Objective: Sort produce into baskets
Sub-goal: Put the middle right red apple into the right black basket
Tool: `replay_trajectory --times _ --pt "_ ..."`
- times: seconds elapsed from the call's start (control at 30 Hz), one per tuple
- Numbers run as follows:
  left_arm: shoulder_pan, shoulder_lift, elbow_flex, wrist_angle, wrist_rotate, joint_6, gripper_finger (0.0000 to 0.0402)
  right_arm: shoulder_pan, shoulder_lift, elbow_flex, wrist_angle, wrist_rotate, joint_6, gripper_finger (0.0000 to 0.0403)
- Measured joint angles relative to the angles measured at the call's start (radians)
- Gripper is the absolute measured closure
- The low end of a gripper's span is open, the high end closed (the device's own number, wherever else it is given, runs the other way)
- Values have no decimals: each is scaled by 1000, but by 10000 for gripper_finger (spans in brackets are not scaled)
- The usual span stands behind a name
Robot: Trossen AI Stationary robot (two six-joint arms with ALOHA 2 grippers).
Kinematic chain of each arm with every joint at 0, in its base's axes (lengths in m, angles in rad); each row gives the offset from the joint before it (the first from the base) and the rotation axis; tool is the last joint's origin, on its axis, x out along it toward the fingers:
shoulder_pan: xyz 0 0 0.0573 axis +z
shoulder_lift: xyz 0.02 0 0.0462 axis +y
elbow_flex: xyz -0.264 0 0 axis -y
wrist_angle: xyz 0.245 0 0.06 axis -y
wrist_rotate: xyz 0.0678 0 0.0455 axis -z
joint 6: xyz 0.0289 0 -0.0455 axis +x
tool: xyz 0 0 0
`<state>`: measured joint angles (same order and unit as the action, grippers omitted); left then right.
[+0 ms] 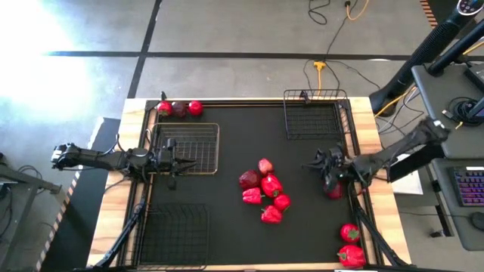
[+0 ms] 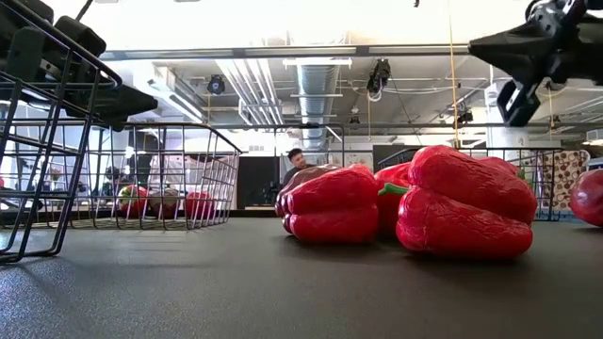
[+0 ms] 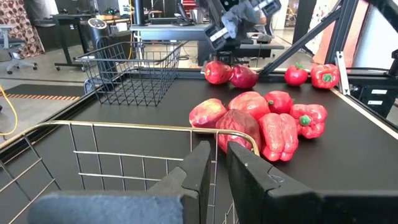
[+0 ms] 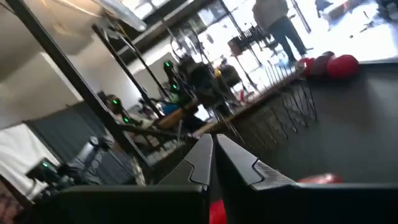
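Peppers and apples (image 1: 265,189) lie heaped on the desk (image 1: 227,234) between both hands. Left hand (image 1: 172,162), fingers nearly together and holding nothing, hangs over 1 basket (image 1: 193,143). Right hand (image 1: 327,170) is closed above red produce (image 1: 335,191).

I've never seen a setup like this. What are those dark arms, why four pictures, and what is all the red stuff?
Two robot arms work at a black table. One picture looks down from above, one looks across at table height, and one comes from each wrist. The left gripper hangs by a wire basket; the right gripper hangs near the table's right edge. Both have their jaws shut, holding nothing. A pile of red produce lies mid-table, more sits at two corners, and all three baskets look empty.
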<state>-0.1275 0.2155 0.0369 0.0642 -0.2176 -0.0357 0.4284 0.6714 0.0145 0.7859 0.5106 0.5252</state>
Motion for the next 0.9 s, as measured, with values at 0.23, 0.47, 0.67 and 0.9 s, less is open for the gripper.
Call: replay_trajectory --times 0.23,0.47,0.67,0.9 --pt "0 1 0 3 0 0 364 40 195 223 -201 23 -8 390" --pt "0 8 0 4 0 0 364 39 275 664 -1283 24 266 390" --pt "0 14 0 5 0 0 364 41 387 895 -1813 -198 567 389" --pt "0 17 0 3 0 0 364 58 519 977 -2055 -534 805 321"
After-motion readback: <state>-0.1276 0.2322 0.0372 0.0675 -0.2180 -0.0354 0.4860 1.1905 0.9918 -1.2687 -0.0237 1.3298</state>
